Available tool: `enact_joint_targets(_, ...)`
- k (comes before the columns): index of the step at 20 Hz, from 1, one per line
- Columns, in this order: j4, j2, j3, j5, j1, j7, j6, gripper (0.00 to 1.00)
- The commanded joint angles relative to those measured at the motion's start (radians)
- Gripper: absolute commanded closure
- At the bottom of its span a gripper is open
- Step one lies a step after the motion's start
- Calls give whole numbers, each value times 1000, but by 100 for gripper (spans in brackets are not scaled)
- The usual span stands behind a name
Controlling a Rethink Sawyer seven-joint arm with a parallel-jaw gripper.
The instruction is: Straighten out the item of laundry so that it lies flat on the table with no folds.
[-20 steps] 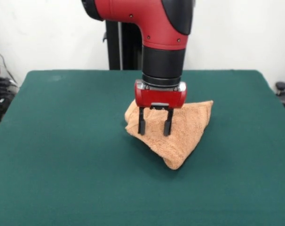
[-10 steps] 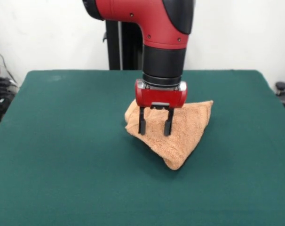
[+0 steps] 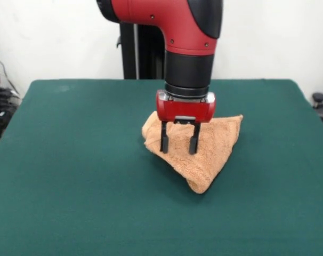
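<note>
The orange-tan terry towel (image 3: pixel 212 146) lies folded into a rough triangle on the dark green table (image 3: pixel 71 160), a little right of centre, with one point toward the near side. Its stripes and label do not show. My gripper (image 3: pixel 178 148) hangs straight down from the red and black arm over the towel's left part. Its two black fingers (image 3: pixel 163 141) are spread apart and hold nothing. The fingertips are just above or at the cloth; I cannot tell whether they touch.
The robot's black pedestal (image 3: pixel 136 48) stands behind the table's far edge. Cables and dark gear (image 3: pixel 0 106) sit off the table's left side, and a black object (image 3: pixel 321 104) off its right side.
The arm and gripper have shifted slightly to the right over the towel. The fingers stay spread. The towel has also moved slightly to the right.
</note>
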Motion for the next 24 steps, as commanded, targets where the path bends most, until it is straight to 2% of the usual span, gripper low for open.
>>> enact_joint_targets(1,69,35,42,58,61,253,-15,0)
enact_joint_targets(4,74,44,42,67,68,260,-29,0)
enact_joint_targets(7,57,67,26,98,109,293,-48,0)
enact_joint_targets(14,20,139,-24,240,239,368,-119,0)
enact_joint_targets(24,-2,194,-46,385,318,361,-168,0)
